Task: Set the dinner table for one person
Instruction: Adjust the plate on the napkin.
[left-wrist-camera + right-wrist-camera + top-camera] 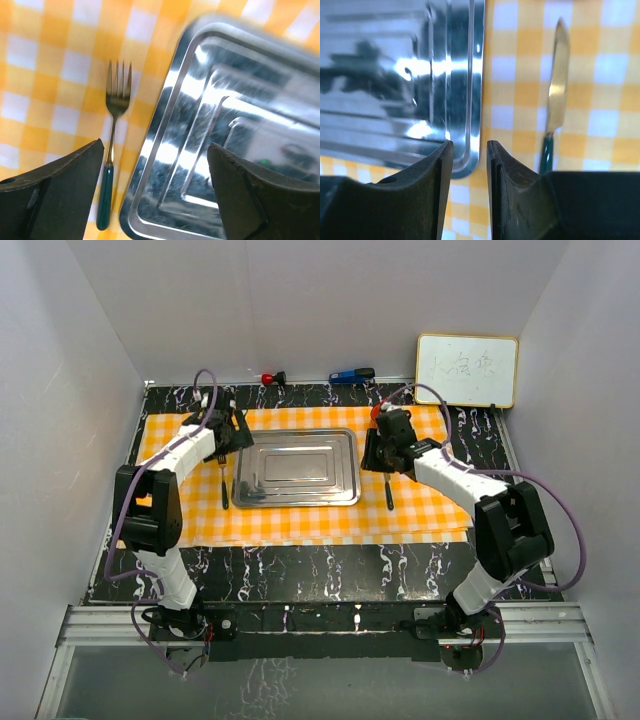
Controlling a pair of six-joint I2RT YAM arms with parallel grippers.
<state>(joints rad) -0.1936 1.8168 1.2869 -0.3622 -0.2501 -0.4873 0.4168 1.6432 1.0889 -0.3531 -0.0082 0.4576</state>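
A steel tray (395, 75) is shown on an orange-and-white checked cloth (615, 100). A green-handled knife (555, 95) is laid beside the tray, not touching. The right gripper (469, 150) is seen over the tray's corner, jaws narrowly parted.

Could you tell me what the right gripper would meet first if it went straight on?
Most likely the rim of the steel tray, framed between the jaws of the right gripper; the knife lies to one side.
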